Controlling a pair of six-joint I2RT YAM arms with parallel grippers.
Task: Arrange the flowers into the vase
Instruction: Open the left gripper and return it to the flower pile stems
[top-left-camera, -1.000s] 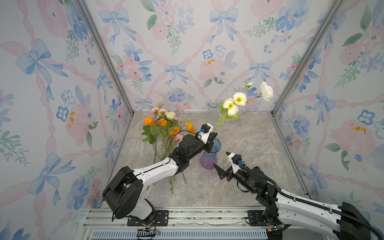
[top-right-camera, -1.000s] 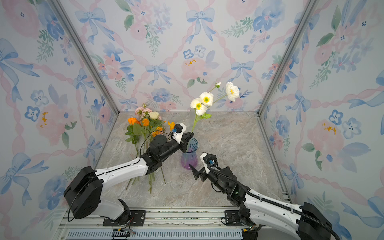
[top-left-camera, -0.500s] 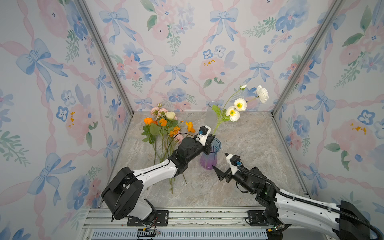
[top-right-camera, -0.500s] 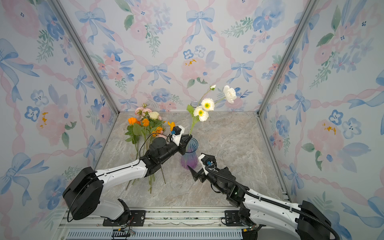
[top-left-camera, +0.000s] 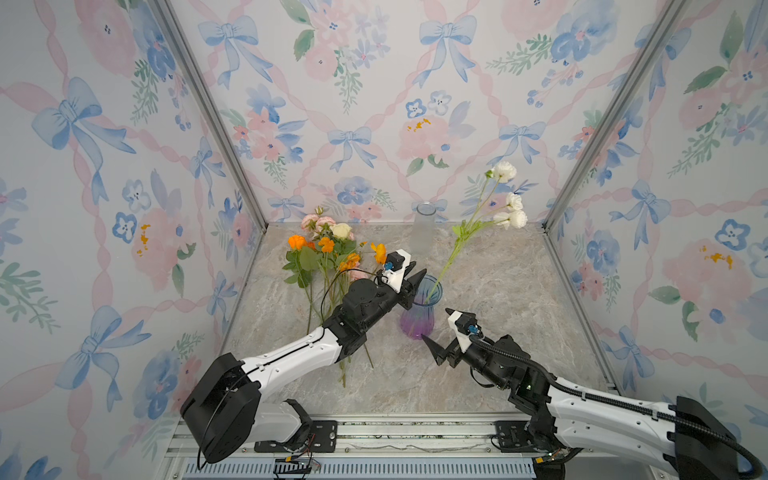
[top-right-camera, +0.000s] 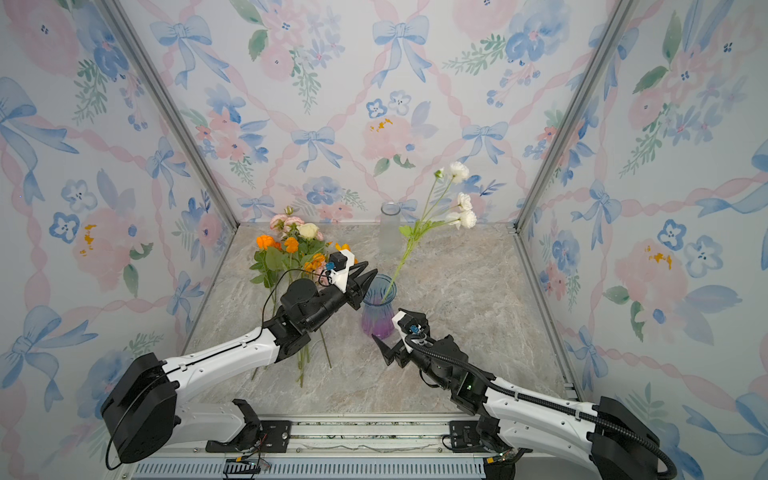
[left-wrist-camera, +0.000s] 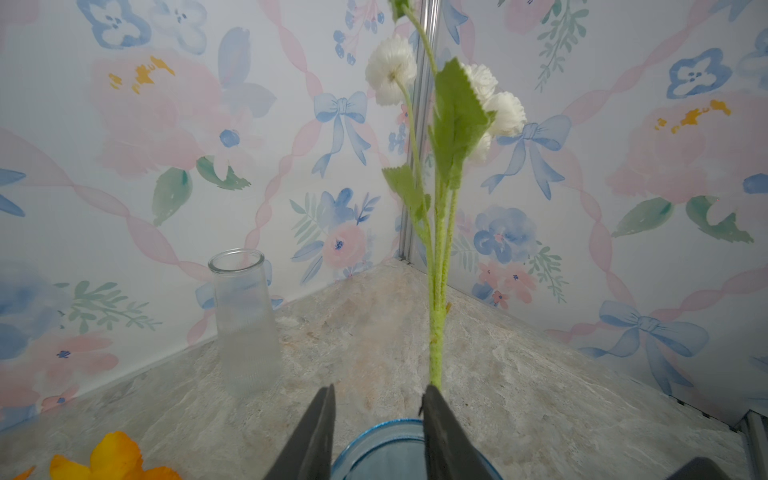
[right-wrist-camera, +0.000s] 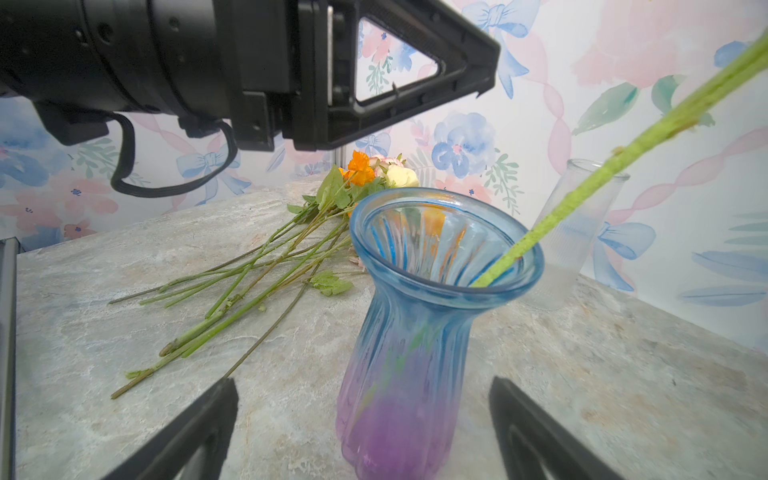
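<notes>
No text, label, brand, number or sign is legible in any view.

Our left arm (top-left-camera: 291, 357) reaches from the near rail toward the middle of the table, forearm rising, and our left gripper (top-left-camera: 417, 279) points away from us with its jaws partly spread (in the left wrist view the two dark fingers (left-wrist-camera: 316, 428) stand clearly apart). Our right arm (top-left-camera: 602, 411) comes in low from the near right, and our right gripper (top-left-camera: 435, 332) faces inward, jaws spread wide. The two grippers sit near each other without touching.
</notes>
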